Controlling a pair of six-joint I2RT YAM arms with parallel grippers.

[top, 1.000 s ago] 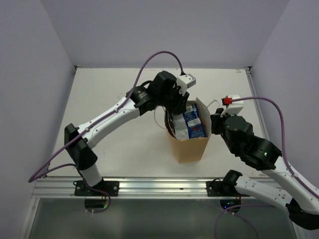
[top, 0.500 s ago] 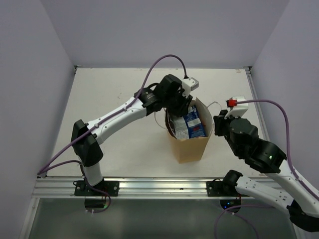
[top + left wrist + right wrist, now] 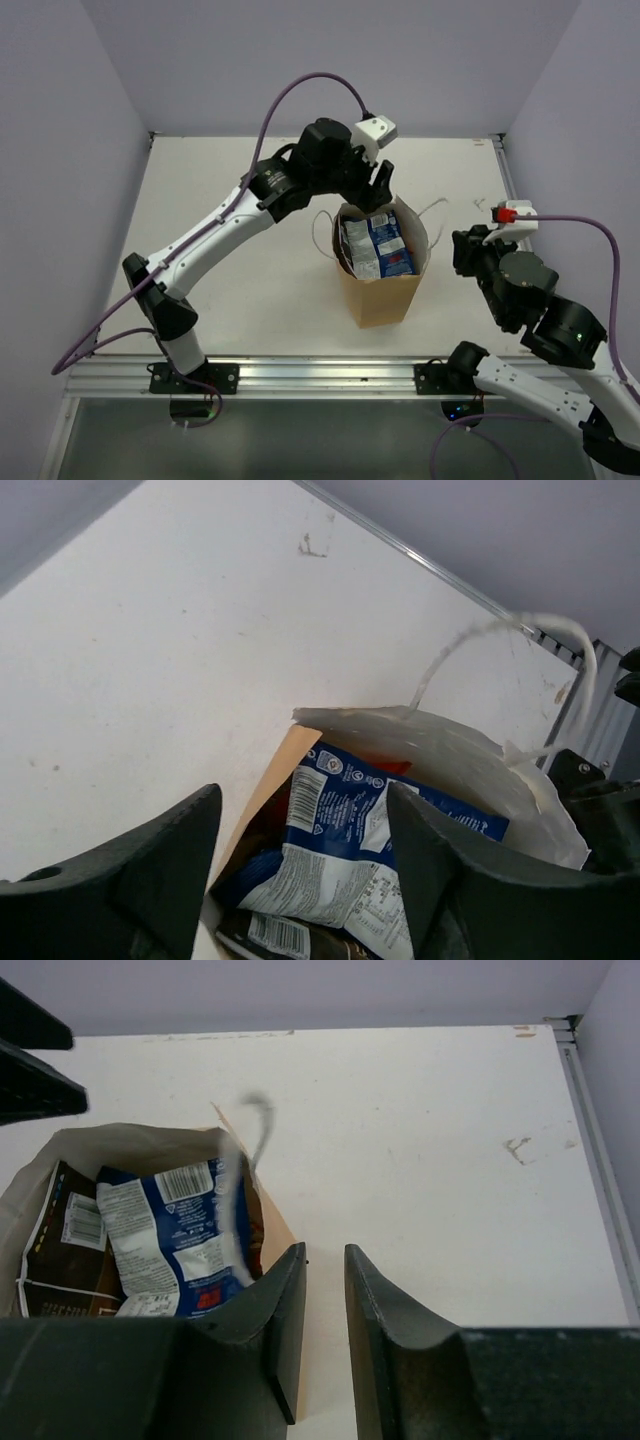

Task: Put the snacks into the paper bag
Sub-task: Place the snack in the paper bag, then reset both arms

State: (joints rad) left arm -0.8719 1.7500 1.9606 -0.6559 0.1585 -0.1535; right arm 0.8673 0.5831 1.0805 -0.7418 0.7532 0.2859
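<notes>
The tan paper bag (image 3: 385, 290) stands open in the middle of the table, white cord handles (image 3: 437, 208) hanging off its rim. Several snacks lie inside it, a blue-white packet (image 3: 385, 248) on top and a dark brown one (image 3: 60, 1260) beside it. My left gripper (image 3: 376, 192) hovers over the bag's far rim, open and empty; its wrist view looks down between the spread fingers (image 3: 440, 870) onto the blue-white packet (image 3: 340, 850). My right gripper (image 3: 462, 250) is just right of the bag, open by a narrow gap (image 3: 322, 1252) with nothing in it. A handle (image 3: 255, 1120) shows blurred.
White tabletop (image 3: 230, 200) surrounds the bag. A metal rail (image 3: 300, 375) runs along the near edge with both arm bases on it. Purple cables loop over both arms. Lilac walls close in the table on three sides.
My left gripper has lifted up out of the bag's mouth and opened wide, leaving the blue-white packet inside. My right gripper has parted slightly and drawn back to the right, away from the bag.
</notes>
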